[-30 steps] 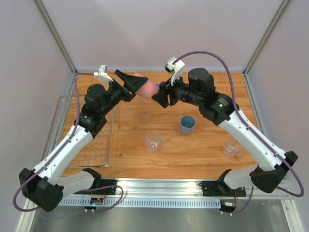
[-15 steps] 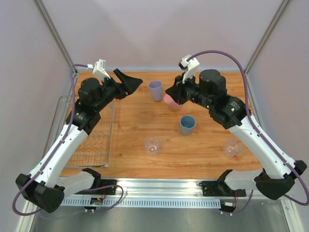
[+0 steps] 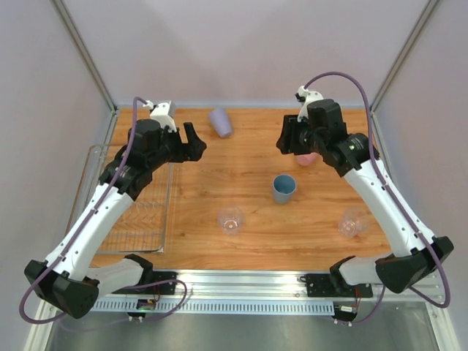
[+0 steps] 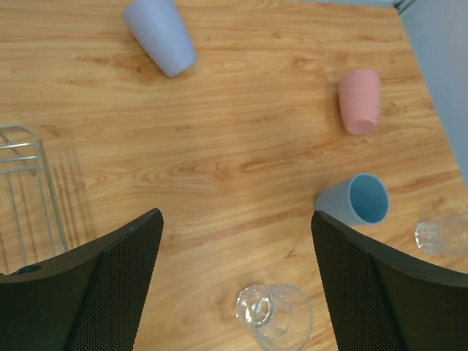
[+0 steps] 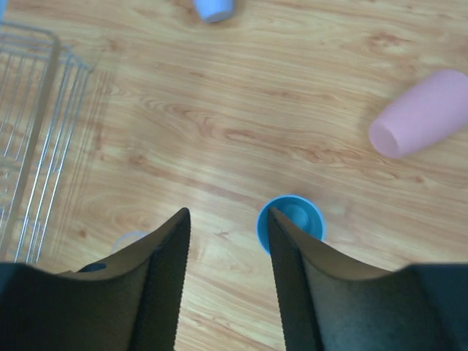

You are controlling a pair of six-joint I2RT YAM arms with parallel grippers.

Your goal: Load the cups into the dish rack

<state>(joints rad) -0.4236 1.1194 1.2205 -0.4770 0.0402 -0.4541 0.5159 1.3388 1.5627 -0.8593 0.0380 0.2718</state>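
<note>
The lavender cup (image 3: pixel 220 121) appears to lie on its side at the back of the table; it also shows in the left wrist view (image 4: pixel 159 35). The pink cup (image 3: pixel 307 159) lies on its side, partly under my right arm (image 5: pixel 428 113). The blue cup (image 3: pixel 284 188) stands upright mid-table. One clear cup (image 3: pixel 231 218) sits in front of the middle, another (image 3: pixel 352 223) at the right. The dish rack (image 3: pixel 157 219) is at the left. My left gripper (image 3: pixel 191 142) and right gripper (image 3: pixel 289 139) are both open, empty and raised; they also show in the wrist views (image 4: pixel 235 216) (image 5: pixel 227 213).
Grey walls and a metal frame enclose the wooden table (image 3: pixel 248 241). In the right wrist view the rack's corner (image 5: pixel 36 131) is at the left and the blue cup (image 5: pixel 290 219) sits just behind the right finger.
One second ago both grippers met at the pink cup high at the back. They have drawn apart; the pink cup now lies on the table at the right and the lavender cup has shifted back-left.
</note>
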